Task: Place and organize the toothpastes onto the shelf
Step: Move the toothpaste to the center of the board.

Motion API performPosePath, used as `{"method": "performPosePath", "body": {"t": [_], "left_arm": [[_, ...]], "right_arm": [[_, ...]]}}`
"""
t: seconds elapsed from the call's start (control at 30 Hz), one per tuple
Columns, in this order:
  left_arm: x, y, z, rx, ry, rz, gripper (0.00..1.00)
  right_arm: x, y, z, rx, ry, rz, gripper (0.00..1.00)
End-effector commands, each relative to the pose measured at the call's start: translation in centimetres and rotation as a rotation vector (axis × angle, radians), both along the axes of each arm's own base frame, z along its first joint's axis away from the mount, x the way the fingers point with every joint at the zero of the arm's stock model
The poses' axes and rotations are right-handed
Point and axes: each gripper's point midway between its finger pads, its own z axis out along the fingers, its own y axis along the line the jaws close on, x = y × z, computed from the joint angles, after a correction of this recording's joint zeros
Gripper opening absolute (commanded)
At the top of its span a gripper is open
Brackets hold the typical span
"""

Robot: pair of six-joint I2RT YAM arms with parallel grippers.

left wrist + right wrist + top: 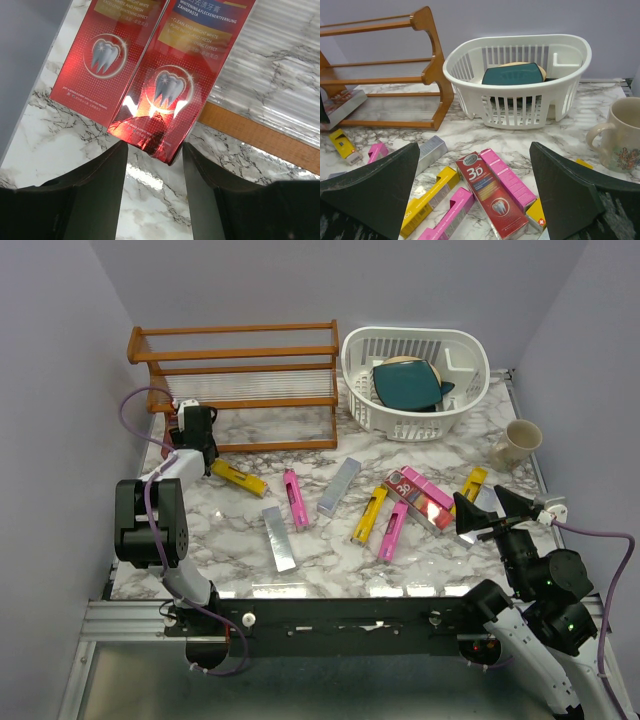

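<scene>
Toothpastes (170, 85): two red, twelve o'clock of left gripper (155, 146), jaws apart.
Right gripper (474, 150): wide.
Next: I should back out toward six, nudging nothing.

**Shelf front open in the middle, crowded at both ends**

Along the shelf's (235, 358) front rail runs a strip of bare marble table (300, 462), so the middle and right of both tiers can be reached from the front. At the shelf's left end the wall (60, 390) stands close. Two red cartons (172, 75) lie side by side there, and the left gripper (154, 170) sits at their near ends, filling that corner. Just right of the shelf a white basket (470, 380) blocks any sideways entry, and a mug (515, 445) stands further right. Further out in front of the shelf, loose cartons (338, 488) litter the table.
</scene>
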Motion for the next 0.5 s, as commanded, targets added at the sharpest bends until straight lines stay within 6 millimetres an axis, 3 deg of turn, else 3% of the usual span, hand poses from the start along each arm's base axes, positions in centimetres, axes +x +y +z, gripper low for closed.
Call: {"method": "performPosePath", "body": {"t": [0.0, 0.27, 0.47], "left_arm": [[1.1, 0.7, 1.8, -0.008, -0.075, 0.022, 0.61], [0.1, 0.0, 3.1, -0.053, -0.104, 0.032, 0.75], [-1.3, -2.2, 4.5, -0.103, -0.116, -0.004, 0.83]], "right_arm": [[-5.1, -3.7, 4.0, 0.157, -0.239, -0.011, 1.00], [-5.2, -3.7, 4.0, 0.155, -0.240, -0.010, 1.00], [-5.2, -3.6, 4.0, 0.155, -0.240, -0.007, 1.00]]}}
